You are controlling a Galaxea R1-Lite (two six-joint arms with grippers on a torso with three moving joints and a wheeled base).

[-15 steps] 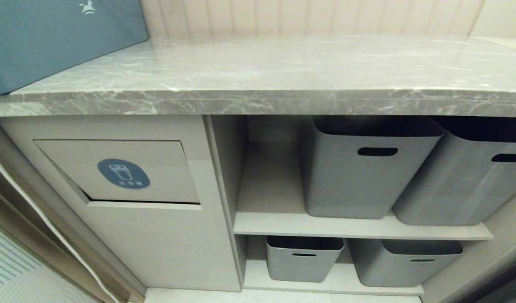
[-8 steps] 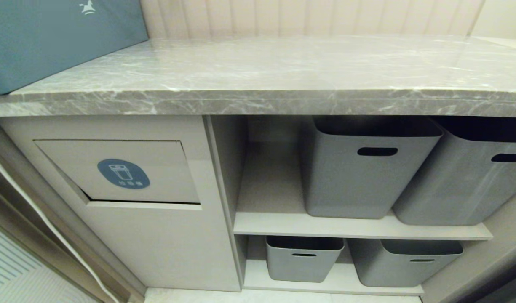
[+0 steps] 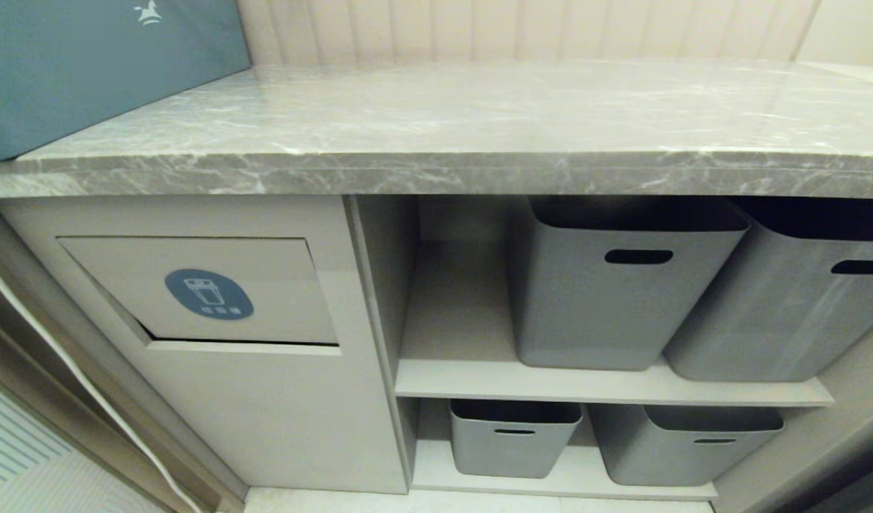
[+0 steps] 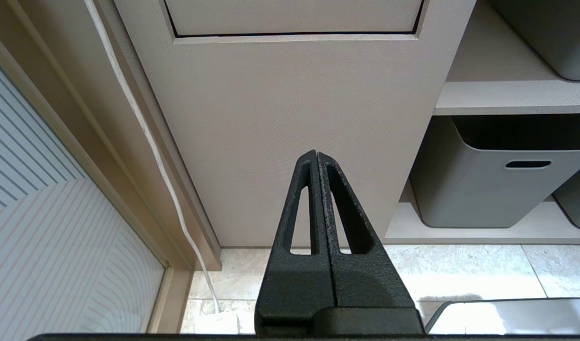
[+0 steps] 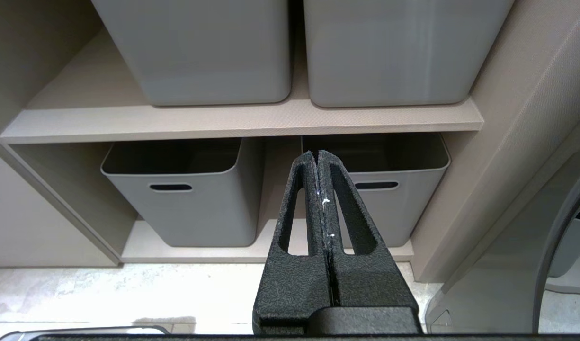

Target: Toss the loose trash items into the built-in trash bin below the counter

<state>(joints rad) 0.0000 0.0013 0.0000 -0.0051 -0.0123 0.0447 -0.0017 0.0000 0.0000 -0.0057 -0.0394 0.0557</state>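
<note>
No shift since earlier: one trash bin (image 3: 265, 271), four grey tubs (image 3: 621, 306) (image 3: 785, 320) (image 3: 514, 449) (image 3: 682, 456).

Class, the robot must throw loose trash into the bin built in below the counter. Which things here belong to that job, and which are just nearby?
Job: built-in trash bin, counter; no loose trash shows.
Nearby: four grey tubs, teal box, white cable.
</note>
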